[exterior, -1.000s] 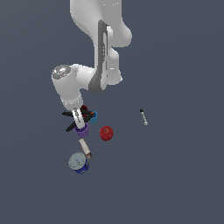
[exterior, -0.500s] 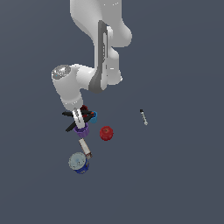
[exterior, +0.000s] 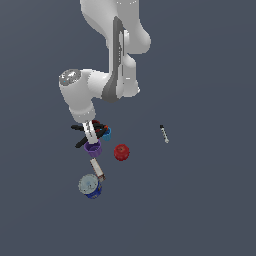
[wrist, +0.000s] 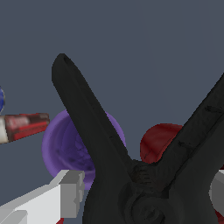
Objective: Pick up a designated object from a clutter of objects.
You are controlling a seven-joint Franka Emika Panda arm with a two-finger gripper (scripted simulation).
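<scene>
The black spring clamp (exterior: 80,129) lies under my wrist at the exterior view's left, among the clutter. In the wrist view the clamp (wrist: 109,144) fills the frame, its two long handles splayed away from me. My gripper (exterior: 91,132) is down on it. In the wrist view my gripper (wrist: 146,190) has a white finger (wrist: 65,192) against each side of the clamp's pivot, so it is shut on the clamp. The clamp's red jaw tips show only in the exterior view, beside my fingers.
A purple cup (exterior: 93,148) (wrist: 65,144) stands just beyond the handles. A small box (exterior: 97,168) (wrist: 24,127), a blue can (exterior: 90,186), a red ball (exterior: 121,152) and a small blue cup (exterior: 107,133) lie close by. A marker (exterior: 164,134) lies apart. A dark red rounded thing (wrist: 159,140) sits behind the clamp.
</scene>
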